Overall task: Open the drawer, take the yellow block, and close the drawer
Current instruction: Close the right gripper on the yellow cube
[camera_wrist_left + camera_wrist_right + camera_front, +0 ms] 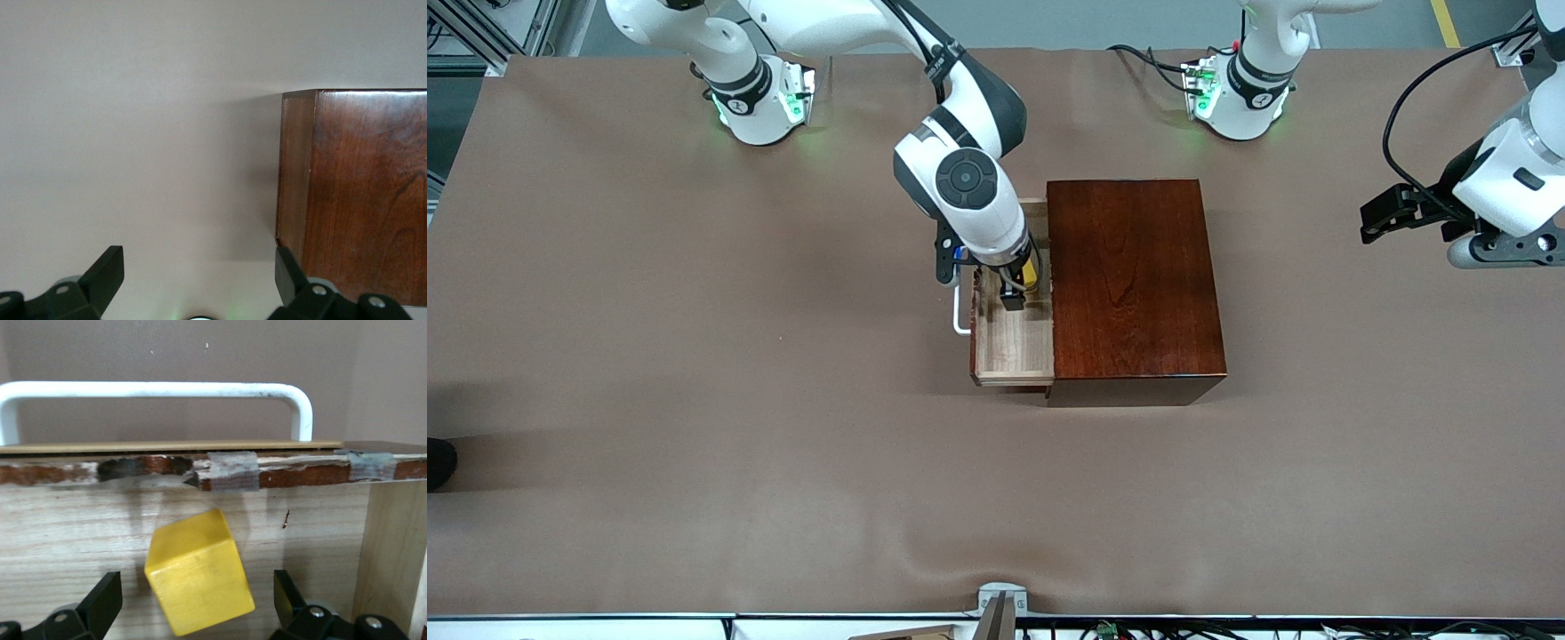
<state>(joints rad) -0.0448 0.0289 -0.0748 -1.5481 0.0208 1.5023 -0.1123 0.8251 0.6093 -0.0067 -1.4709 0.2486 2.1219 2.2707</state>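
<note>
The drawer (1014,351) stands pulled out of the dark reddish-brown box (1129,284) toward the right arm's end of the table, its white handle (959,316) leading. The yellow block (1031,274) lies on the pale drawer floor (73,533), turned at an angle. My right gripper (1016,293) is down inside the drawer, open, with the yellow block (199,572) between its fingers and a gap on each side. My left gripper (1378,218) waits open in the air over the table at the left arm's end, beside the box (367,193).
The brown table cover (694,400) spreads all round the box. A metal bracket (1000,604) sits at the table edge nearest the front camera. A dark object (438,462) pokes in at the right arm's end.
</note>
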